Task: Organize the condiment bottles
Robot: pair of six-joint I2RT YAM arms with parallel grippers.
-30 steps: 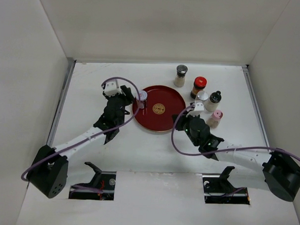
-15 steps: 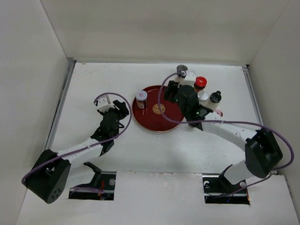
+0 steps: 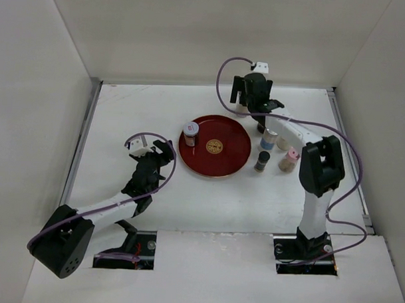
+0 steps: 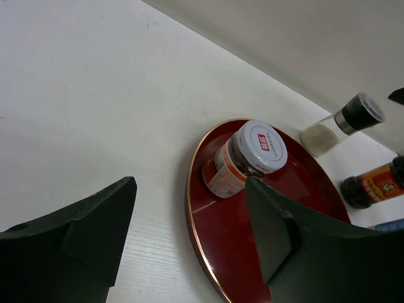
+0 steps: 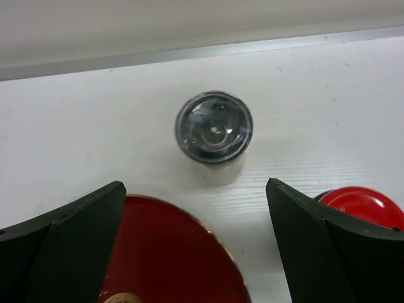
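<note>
Shaker of clear glass with a silver-grey cap (image 5: pixel 214 129) stands upright at the far edge, beyond the round red plate (image 4: pixel 252 252). It sits below the right gripper (image 5: pixel 194 189), centred between spread, empty fingers. The left gripper (image 4: pixel 189 189), likewise spread and empty, faces the white-lidded jar (image 4: pixel 252 154) on that plate.

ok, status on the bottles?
Both open, empty: left gripper beside red plate, right gripper over silver-capped shaker. White-lid jar on plate. Red-capped bottle near shaker.
</note>
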